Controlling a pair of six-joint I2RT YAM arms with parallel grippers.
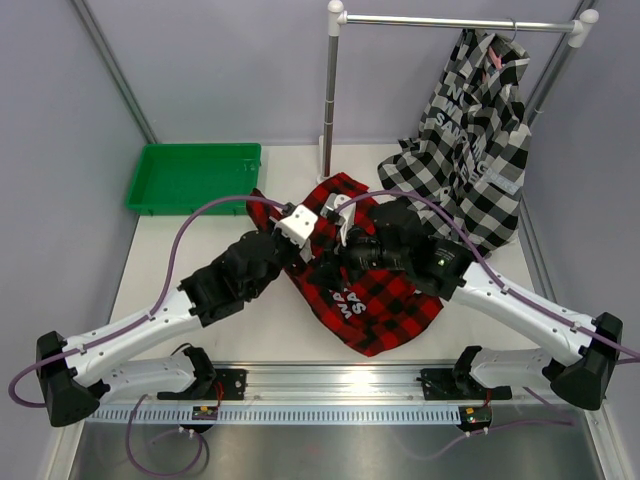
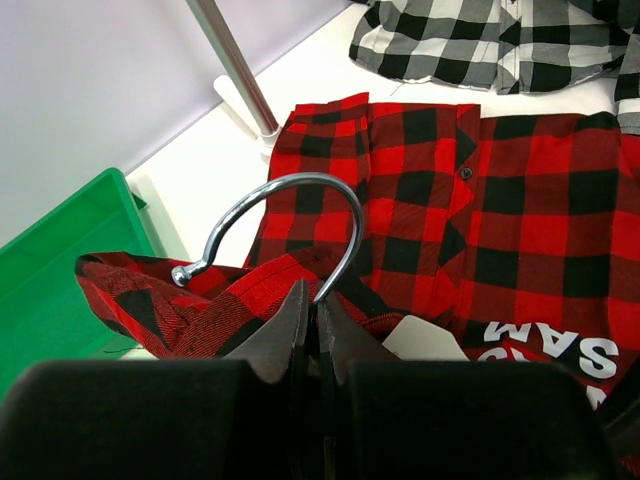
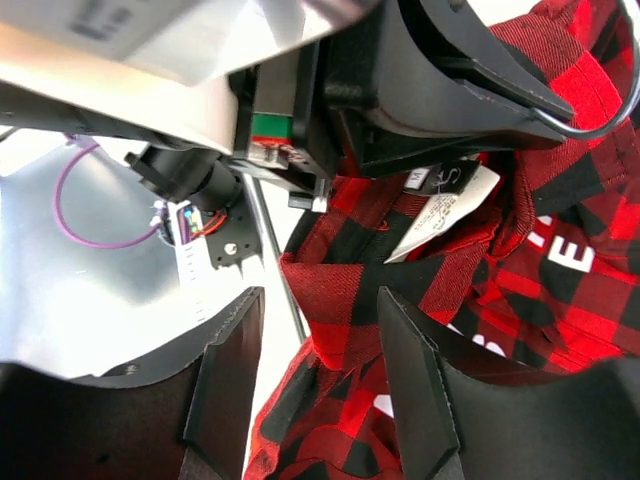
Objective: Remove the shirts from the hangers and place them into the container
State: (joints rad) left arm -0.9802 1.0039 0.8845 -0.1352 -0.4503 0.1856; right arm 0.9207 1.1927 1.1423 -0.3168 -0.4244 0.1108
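The red-and-black shirt (image 1: 375,295) is held up by its hanger between both arms, its white label (image 2: 425,340) showing at the collar. My left gripper (image 2: 312,300) is shut on the thin wire hook of the hanger (image 2: 300,185), which rises out of the shirt's collar. My right gripper (image 3: 320,345) stands open around a raised fold of the red shirt (image 3: 375,285), close under the left gripper. The black-and-white shirt (image 1: 480,130) hangs from the rail at the back right, its hem resting on the table. The green container (image 1: 195,178) sits at the back left with nothing in it.
The silver rack rail (image 1: 450,20) crosses the back right on an upright post (image 1: 329,95), whose foot stands just behind the red shirt. Purple cables loop over both arms. A metal rail (image 1: 340,385) runs along the near edge between the arm bases.
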